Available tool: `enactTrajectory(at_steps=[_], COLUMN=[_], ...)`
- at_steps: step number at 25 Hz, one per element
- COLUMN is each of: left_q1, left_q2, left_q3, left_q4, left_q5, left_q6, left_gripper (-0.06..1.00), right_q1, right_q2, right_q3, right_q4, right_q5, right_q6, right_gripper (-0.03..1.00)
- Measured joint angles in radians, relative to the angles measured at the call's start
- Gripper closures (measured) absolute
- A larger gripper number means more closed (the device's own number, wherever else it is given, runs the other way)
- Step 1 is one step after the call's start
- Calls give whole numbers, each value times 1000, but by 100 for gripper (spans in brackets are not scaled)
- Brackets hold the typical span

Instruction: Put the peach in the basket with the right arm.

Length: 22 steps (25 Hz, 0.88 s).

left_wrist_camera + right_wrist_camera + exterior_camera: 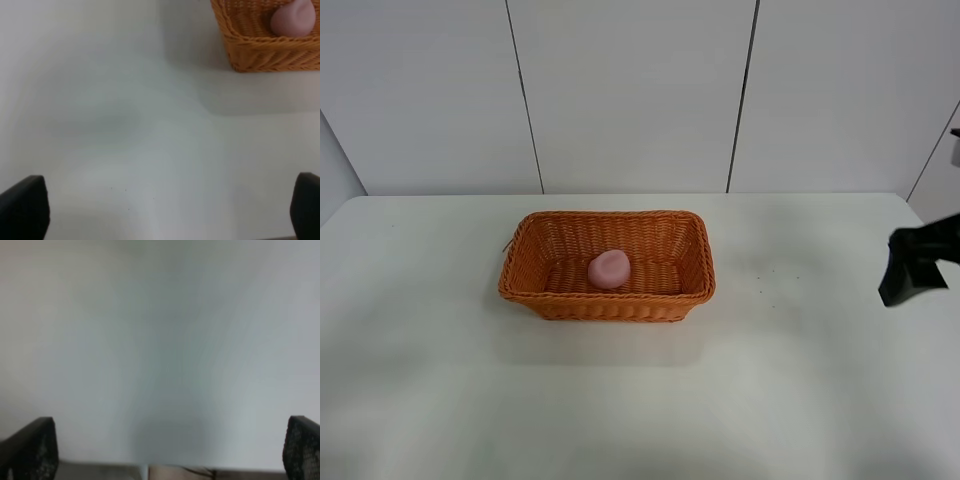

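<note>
Exterior high, as I read it: basket (607, 296), long axis across the table (800, 380) — peach (609, 270) resting inside, mid-floor. Right gripper (165, 440) well off to the basket's right, fingers spread wide, empty — I judge the placing done.

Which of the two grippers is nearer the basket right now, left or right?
In the overhead view, only the right gripper shows, well off the basket. The left gripper's camera sees the basket and peach, but its distance can't be compared.
</note>
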Motion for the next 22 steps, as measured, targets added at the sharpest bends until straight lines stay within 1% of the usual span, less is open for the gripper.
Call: enactTrajectory(at_steps=[2, 5, 8, 11, 16, 22], left_q1=[0, 0, 0, 0, 0, 0], left_q2=[0, 0, 0, 0, 0, 0], left_q3=[0, 0, 0, 0, 0, 0], left_q4=[0, 0, 0, 0, 0, 0], left_q5=[0, 0, 0, 0, 0, 0], left_q6=[0, 0, 0, 0, 0, 0], left_gripper=[-4, -4, -4, -4, -4, -4], right_q1=[0, 0, 0, 0, 0, 0], right_q2=[-127, -320, -514, -699, -931, -1123], right_q3=[107, 264, 382, 464, 494, 494], right_q4=[-1, -2, -4, -4, -5, -7], right_q5=[-7, -75, -146, -175, -183, -187], right_q6=[-8, -11, -12, -12, -14, -14], right_gripper=[27, 27, 27, 27, 27, 27])
